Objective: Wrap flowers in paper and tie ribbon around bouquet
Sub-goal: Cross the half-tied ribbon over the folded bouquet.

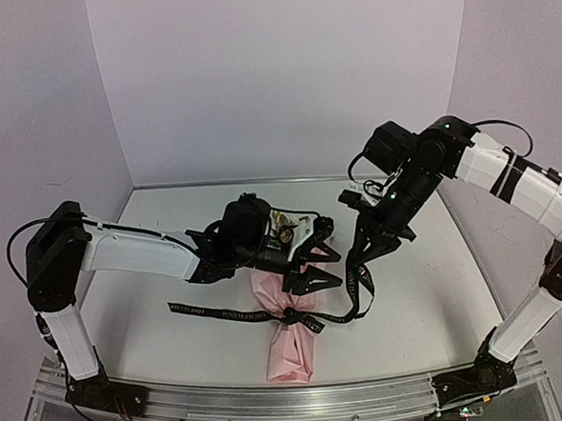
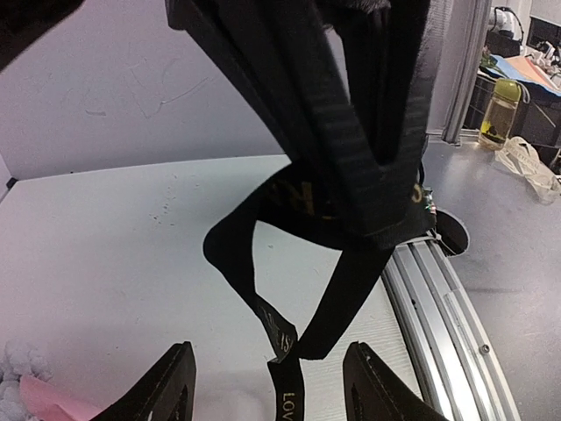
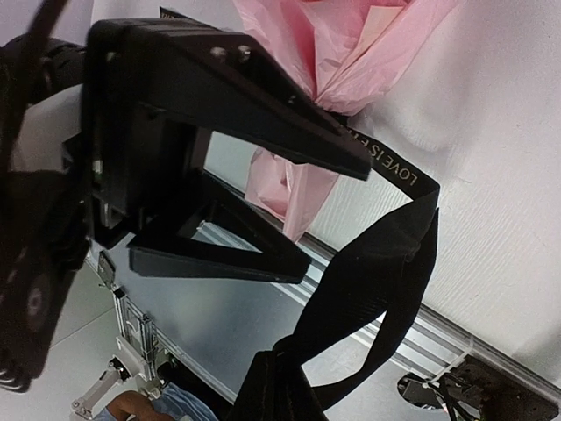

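Looking from above, the right end effector (image 1: 364, 248) is clamping the long black lettered ribbon (image 1: 220, 311), which is dropping past the left end effector (image 1: 315, 268) to a knot (image 1: 292, 315) on the pink paper-cone bouquet (image 1: 292, 353), lying lengthwise below both. From the left wrist, with its fingers (image 2: 175, 386) standing apart, the ribbon loop is hanging straight ahead. From the right wrist, the ribbon is passing the left fingertip, so the left arm is nearer.

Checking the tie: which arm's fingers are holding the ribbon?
The right gripper, fingers shut on the ribbon; the left gripper stands open by the bouquet.
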Robot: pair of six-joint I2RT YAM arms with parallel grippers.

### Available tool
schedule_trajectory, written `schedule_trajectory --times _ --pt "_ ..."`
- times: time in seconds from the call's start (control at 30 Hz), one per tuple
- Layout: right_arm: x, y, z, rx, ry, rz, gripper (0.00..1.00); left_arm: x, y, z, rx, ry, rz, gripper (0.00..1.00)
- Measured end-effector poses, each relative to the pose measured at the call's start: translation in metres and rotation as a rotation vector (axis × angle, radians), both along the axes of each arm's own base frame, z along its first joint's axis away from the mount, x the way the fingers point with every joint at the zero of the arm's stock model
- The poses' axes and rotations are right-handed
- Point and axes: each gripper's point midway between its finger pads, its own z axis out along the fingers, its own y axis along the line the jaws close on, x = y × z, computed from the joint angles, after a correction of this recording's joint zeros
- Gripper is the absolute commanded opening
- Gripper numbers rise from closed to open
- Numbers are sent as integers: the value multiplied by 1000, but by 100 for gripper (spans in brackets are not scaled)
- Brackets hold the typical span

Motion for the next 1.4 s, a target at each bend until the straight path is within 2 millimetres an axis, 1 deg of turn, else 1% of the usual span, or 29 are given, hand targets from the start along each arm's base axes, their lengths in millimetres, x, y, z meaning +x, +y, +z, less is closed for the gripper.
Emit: schedule_trajectory --times 0.13,0.27,0.37,0.47,0.53,0.67,0.73,0.77,0.8,0.87,0.9,0.97,1.03,1.13,1.17,1.27,1.33,1.4 --pt "-5 4 2 10 8 30 0 -1 -6 -10 6 26 -17 59" --pt "-9 4 0 6 22 51 0 -1 -10 -12 -2 34 -20 58" --pt "-13 5 1 14 43 68 0 -2 -11 -9 -14 30 -31 55" --pt "-15 8 3 31 55 84 0 -3 -15 -6 -26 24 -40 49" --pt "-16 10 4 40 60 93 0 -5 -16 -4 -32 18 -46 41" --pt "-15 14 5 51 70 106 0 -7 -19 2 -45 0 -60 13" --pt "-13 16 4 51 71 111 3 -8 -20 5 -52 -4 -66 3" --pt "-13 17 3 50 71 114 6 -9 -20 6 -54 -2 -69 1" --pt "-13 17 3 49 70 117 9 -9 -20 6 -55 -4 -70 0" --pt "-13 16 3 49 65 122 20 -8 -20 5 -52 0 -63 0" --pt "-12 16 2 47 61 124 23 -7 -20 5 -51 0 -58 0" --pt "-12 15 1 45 47 135 26 -5 -18 3 -58 -8 -36 0" --pt "-15 12 0 46 40 144 27 -6 -10 -5 -42 -6 -10 0" --pt "-28 1 -5 42 56 157 29 -9 5 -16 -7 0 26 0" --pt "-33 -2 -8 39 60 163 30 -10 9 -16 -1 -4 38 0" --pt "-47 -14 -23 6 74 172 32 -18 21 -14 13 -26 60 0" --pt "-49 -19 -39 -16 62 161 35 -25 27 -10 13 -45 81 0" --pt "-48 -23 -61 -49 39 149 36 -32 35 -8 15 -58 105 0"
